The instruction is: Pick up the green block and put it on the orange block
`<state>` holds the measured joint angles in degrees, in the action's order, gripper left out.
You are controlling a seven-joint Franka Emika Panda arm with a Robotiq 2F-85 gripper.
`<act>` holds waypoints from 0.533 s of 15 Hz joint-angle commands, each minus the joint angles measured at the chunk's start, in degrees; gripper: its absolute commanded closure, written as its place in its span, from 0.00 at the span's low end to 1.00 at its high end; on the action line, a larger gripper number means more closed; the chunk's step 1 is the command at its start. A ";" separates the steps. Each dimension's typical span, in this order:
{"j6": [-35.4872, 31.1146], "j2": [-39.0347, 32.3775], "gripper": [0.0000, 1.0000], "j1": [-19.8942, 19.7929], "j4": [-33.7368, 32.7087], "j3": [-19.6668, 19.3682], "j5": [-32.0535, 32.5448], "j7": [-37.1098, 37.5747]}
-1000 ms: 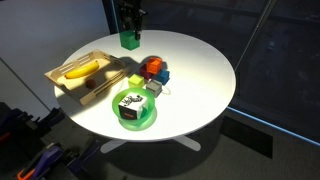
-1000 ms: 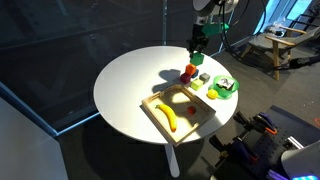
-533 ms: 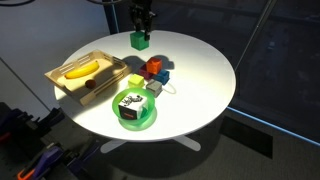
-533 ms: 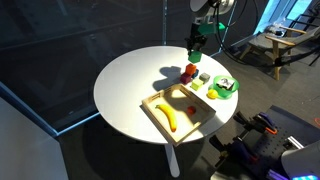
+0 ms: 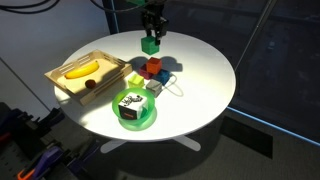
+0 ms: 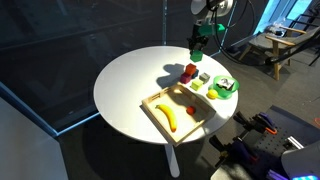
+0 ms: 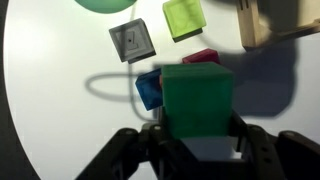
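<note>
My gripper (image 5: 152,30) is shut on the green block (image 5: 150,44) and holds it in the air just above and behind the cluster of toy blocks. It also shows in an exterior view (image 6: 199,40). In the wrist view the green block (image 7: 197,95) fills the space between the jaws (image 7: 197,130). An orange-red cube (image 5: 153,66) stands in the cluster below. In the wrist view a reddish cube (image 7: 201,57) peeks out past the green block's far edge; I cannot tell if it is the orange block.
A blue cube (image 7: 148,88), a grey patterned block (image 7: 131,40) and a pale yellow-green block (image 7: 184,17) lie around the cluster. A round green bowl (image 5: 140,121) carries a small object. A wooden tray (image 5: 70,88) holds a banana (image 5: 82,69).
The gripper has carried the green block sideways across the far part of the table, toward the block cluster, and now hangs close over it.
</note>
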<state>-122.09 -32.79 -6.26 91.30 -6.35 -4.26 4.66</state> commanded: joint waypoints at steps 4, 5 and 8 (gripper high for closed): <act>0.51 -2.90 0.68 -0.21 -2.81 -0.20 0.53 1.97; 0.54 -3.23 0.68 -0.07 -2.95 -0.26 0.67 2.20; 1.04 -4.40 0.68 0.20 -4.13 -0.26 0.75 2.85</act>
<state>-122.15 -35.50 -6.25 90.12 -6.68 -4.24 5.45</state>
